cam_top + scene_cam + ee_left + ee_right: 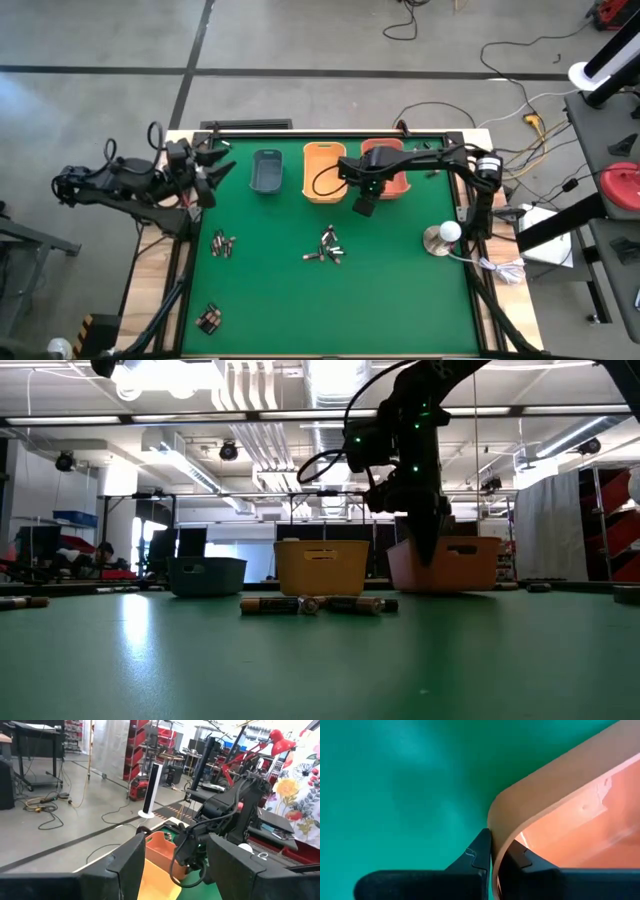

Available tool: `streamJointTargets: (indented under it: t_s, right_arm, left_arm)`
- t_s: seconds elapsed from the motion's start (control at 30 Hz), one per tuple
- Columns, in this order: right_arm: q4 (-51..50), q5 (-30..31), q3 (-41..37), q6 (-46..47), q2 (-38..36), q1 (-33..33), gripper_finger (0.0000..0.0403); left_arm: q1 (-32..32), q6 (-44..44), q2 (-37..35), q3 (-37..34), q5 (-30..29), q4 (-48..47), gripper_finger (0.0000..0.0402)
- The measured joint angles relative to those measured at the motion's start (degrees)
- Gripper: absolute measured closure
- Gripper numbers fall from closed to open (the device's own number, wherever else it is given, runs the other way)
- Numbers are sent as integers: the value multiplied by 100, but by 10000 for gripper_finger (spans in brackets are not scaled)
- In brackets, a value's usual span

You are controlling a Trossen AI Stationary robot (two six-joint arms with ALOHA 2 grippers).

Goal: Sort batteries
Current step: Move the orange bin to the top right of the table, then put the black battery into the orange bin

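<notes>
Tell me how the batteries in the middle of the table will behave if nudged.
The batteries are small round cylinders lying on their sides, so they will probably roll. They look smooth, so likely slippery to pinch. The green table looks flat, offering little to stop them.

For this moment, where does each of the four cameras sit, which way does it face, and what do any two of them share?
High view: overhead, straight down; green table, both arms, three bins, batteries.
Low view: table height, level toward the room; right gripper hanging at the orange bin, batteries in front.
Left wrist view: on the left arm, facing across; its own open fingers, right arm beyond.
Right wrist view: facing down; shut right gripper at the orange bin's rim.
Shared: the orange bin appears in all four views.
</notes>
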Motion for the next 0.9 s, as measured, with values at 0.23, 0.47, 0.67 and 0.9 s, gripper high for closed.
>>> streamJointTargets:
  t_s: [0.23,0.47,0.67,0.9]
  right_arm:
    - [129,25,0,188,7,-24,390]
    - [128,237,0,265,-27,-33,380]
    - [-14,330,394,459,-258,-27,307]
    - [237,338,859,310,-796,454,231]
  left_arm:
    - [-2,-57,150,-2,6,7,210]
    - [-2,-234,241,-2,233,26,210]
    - [-3,-375,239,0,645,5,210]
    - [-95,-1121,262,-26,1826,-111,210]
